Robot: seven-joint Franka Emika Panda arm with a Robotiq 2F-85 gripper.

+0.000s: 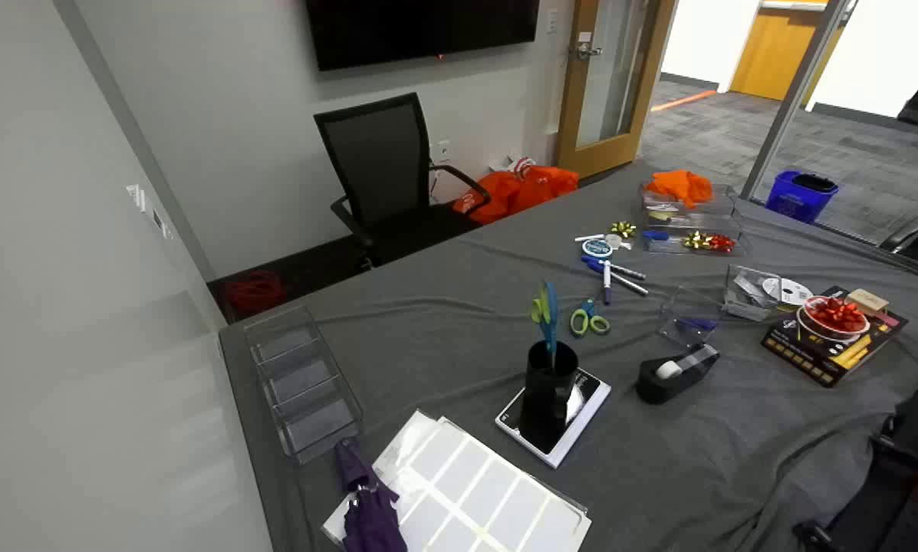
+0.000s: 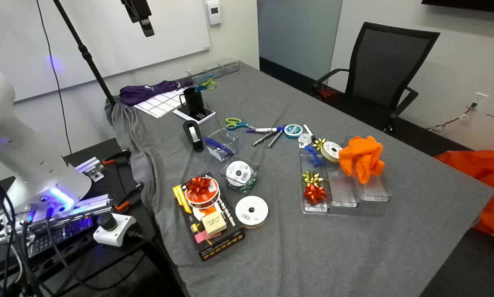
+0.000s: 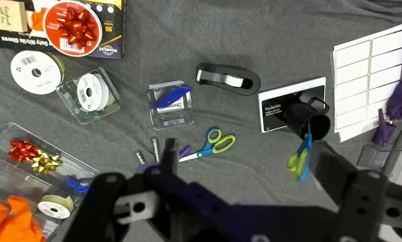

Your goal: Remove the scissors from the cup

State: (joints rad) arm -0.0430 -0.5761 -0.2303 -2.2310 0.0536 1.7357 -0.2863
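In the wrist view, the pincer (image 3: pixel 245 146) is gaping wide at lower frame; lining up with its gap's right end, the scissors (image 3: pixel 305 153) are jutting handles-out from the black cup (image 3: pixel 298 116), long axis running near-vertical in frame.

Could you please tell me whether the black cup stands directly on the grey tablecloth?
No, in an exterior view the black cup stands on a flat white-edged pack on the grey tablecloth.

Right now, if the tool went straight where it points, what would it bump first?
Probably the tablecloth; depth is unclear, so the scissors in the cup or the loose pair might come first.
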